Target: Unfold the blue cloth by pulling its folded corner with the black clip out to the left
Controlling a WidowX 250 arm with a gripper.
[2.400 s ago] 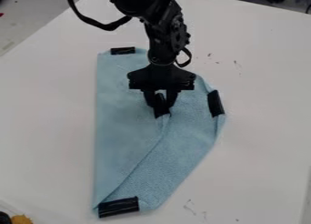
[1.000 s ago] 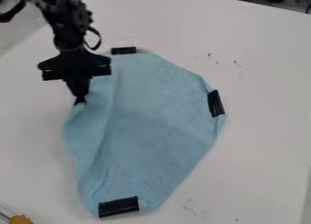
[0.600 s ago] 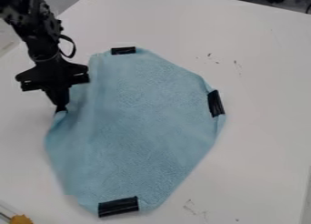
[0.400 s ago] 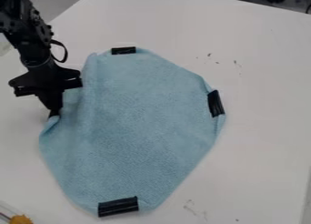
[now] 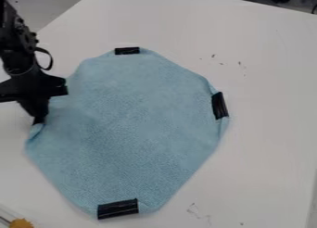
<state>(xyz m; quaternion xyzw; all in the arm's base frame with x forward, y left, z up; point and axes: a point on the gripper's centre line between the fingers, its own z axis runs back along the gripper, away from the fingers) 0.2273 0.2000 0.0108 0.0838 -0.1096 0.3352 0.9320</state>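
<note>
Camera view: I see the tool (image 5: 38, 121) pinching the cloth (image 5: 130, 129) opposite the right tape (image 5: 219, 105), drawing that edge farther from it; the fold opens nearly flat on the worktop (image 5: 272, 153).

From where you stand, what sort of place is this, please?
Probably a robotics lab: a black gripper holds a blue cloth by its edge, with black tape on the cloth and a white table underneath.

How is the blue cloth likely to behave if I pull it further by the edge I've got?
The blue cloth looks thin and floppy, so it would probably flatten out towards the gripper rather than slide. The black tape strips at its edges seem to pin it, so expect it to tauten.
</note>
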